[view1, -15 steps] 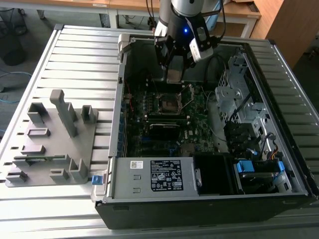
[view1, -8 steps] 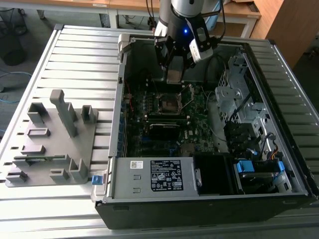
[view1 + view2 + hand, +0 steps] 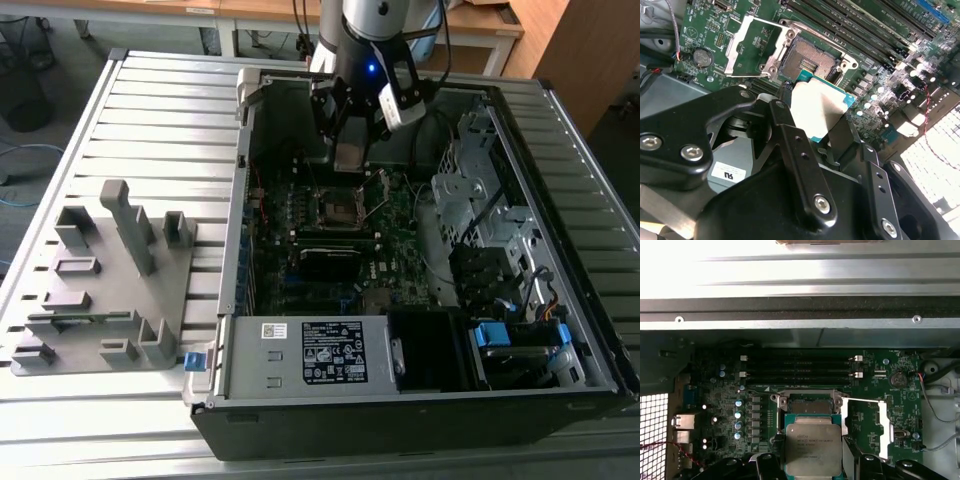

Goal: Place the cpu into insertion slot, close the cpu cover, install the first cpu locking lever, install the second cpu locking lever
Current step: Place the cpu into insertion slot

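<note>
In the exterior view's upper centre, the gripper [image 3: 351,158] hangs over the insertion slot [image 3: 338,208] inside the computer case [image 3: 300,410]

In the second wrist view it clamps the cpu [image 3: 819,107] by two opposite edges, clear of the insertion slot, with the cpu cover [image 3: 747,47] standing open

In the first wrist view the cpu overlaps only one side of the insertion slot; set down skewed, it could bend contacts

A small flat square cpu [image 3: 813,447] shows a dull silver-grey metal top edged in teal-green, the jointed metal gripper [image 3: 814,114] is matte black, the flat circuit board [image 3: 870,390] is dark green speckled silver, and the ribbed metal table [image 3: 150,110] is pale grey, striped
</note>
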Tool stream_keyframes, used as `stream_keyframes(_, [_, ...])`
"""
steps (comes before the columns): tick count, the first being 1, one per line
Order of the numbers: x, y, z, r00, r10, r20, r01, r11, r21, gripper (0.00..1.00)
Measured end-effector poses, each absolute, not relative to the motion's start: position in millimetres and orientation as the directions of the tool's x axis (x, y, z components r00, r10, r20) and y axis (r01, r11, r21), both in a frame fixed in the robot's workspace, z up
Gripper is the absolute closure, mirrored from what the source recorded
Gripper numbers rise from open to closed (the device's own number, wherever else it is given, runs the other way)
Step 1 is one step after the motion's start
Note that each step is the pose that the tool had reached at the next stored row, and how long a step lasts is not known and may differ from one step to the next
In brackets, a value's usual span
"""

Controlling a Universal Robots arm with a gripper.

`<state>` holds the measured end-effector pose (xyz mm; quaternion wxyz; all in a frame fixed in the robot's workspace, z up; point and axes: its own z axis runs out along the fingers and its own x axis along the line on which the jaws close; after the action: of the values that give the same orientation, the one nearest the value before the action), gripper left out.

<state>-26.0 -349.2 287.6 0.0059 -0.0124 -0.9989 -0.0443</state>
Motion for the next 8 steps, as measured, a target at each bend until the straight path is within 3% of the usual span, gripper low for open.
stream_keyframes(8, [-26.4, -349.2, 281.5, -1.000, 0.024, 0.012, 0.025, 0.996, 0.088, 0.46])
